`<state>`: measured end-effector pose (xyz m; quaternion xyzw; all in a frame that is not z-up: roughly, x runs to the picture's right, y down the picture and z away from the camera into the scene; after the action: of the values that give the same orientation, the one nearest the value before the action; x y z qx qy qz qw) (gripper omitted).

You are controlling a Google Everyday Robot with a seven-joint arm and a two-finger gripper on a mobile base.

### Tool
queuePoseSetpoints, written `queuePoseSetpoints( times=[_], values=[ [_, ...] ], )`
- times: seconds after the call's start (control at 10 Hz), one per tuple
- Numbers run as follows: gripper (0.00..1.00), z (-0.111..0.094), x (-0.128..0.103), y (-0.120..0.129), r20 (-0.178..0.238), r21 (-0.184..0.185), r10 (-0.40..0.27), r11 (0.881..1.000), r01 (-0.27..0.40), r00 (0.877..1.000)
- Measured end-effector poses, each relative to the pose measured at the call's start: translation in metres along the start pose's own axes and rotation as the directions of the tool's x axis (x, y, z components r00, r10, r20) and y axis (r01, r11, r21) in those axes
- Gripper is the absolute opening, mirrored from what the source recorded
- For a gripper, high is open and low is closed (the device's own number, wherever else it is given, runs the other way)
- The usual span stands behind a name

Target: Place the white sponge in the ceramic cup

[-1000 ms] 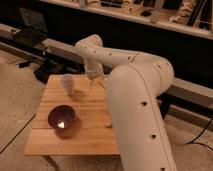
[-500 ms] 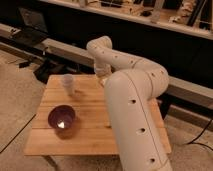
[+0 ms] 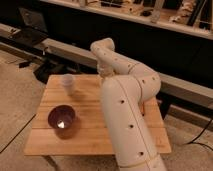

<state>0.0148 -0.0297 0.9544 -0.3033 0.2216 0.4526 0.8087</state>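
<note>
Camera view — gripper (image 3: 104, 75) seemingly low over table (image 3: 90, 137) — near ceramic cup (image 3: 68, 83).

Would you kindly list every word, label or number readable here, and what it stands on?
None: no readable text on the wooden table, ceramic cup, dark bowl or robot arm.
Nothing on the shelf items behind can be made out.
The pincer, above the table's far edge, shows no marking.
</note>
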Motion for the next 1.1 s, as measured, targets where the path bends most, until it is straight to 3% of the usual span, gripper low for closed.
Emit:
queuePoseSetpoints(
  times=[0.4,1.1],
  values=[
    [0.65,0.024,-0.019,-0.005,-0.008,0.011,-0.031,0.999,0.031,0.999],
    [0.65,0.028,-0.028,-0.027,-0.013,0.052,-0.044,0.998,0.045,0.999]
  ],
)
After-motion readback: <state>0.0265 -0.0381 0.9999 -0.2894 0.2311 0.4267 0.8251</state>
